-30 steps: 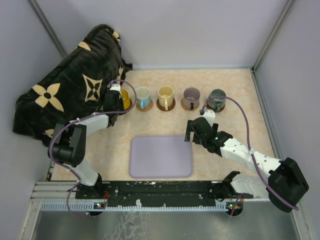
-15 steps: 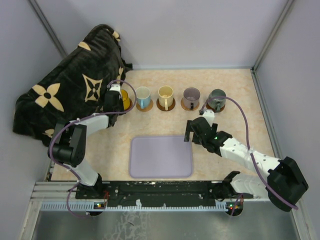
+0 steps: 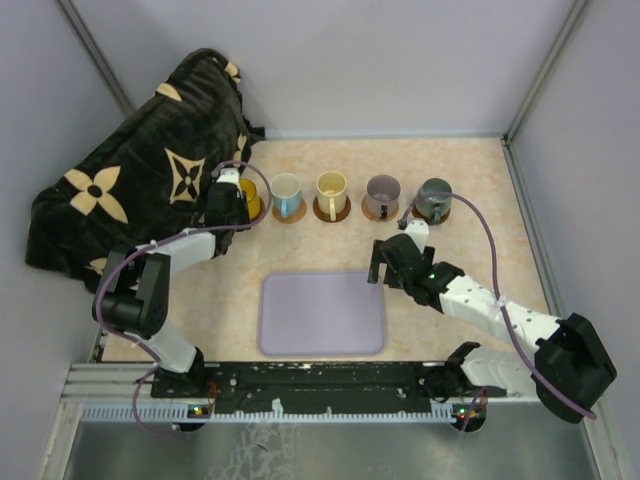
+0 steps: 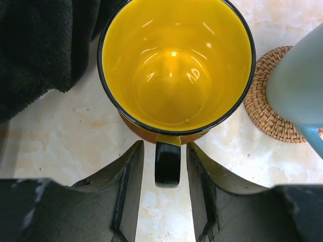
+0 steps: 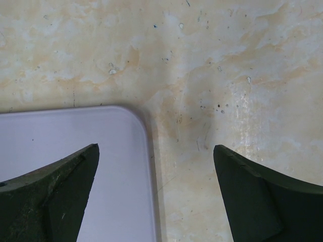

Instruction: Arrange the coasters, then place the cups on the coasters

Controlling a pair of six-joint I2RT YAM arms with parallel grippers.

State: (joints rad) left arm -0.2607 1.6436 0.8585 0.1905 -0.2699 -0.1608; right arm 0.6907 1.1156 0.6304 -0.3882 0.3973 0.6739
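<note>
**Left hand eases off the yellow cup's handle**

Since a second ago the left hand (image 4: 165,154) has parted its fingers (image 4: 128,181). They now stand either side of the black handle (image 4: 167,166) of the yellow cup (image 4: 176,65) with a thin gap on each side. We read it as released, nothing held. Right arm unchanged.

- Yellow cup: upright at the far left end of the row, just beside the dark blanket (image 4: 40,45). A brown edge peeks from under its near side, which we take for its coaster. Seating not fully visible.
- Other cups, left to right: blue cup (image 3: 286,192), cream cup (image 3: 331,188), mauve cup (image 3: 382,190), grey-green cup (image 3: 434,196). Each sits on one of the coasters (image 3: 331,213).
- Right hand (image 3: 385,262): spread wide, empty, hovering over the far right corner of the lavender tray (image 3: 320,313).

Our judgement is that this is the last placement, and only a clean let-go and retreat remain.

How we would do it well:
- Open a touch wider before moving at all.
- Draw straight back toward the near edge along the handle's own line. Any sideways drift would let a finger hook the handle and twist the cup off its disc.
- Lift clear of the counter (image 4: 60,136) before swinging, since the woven coaster (image 4: 267,116) and blue cup sit close on the right and the blanket crowds the left.
</note>
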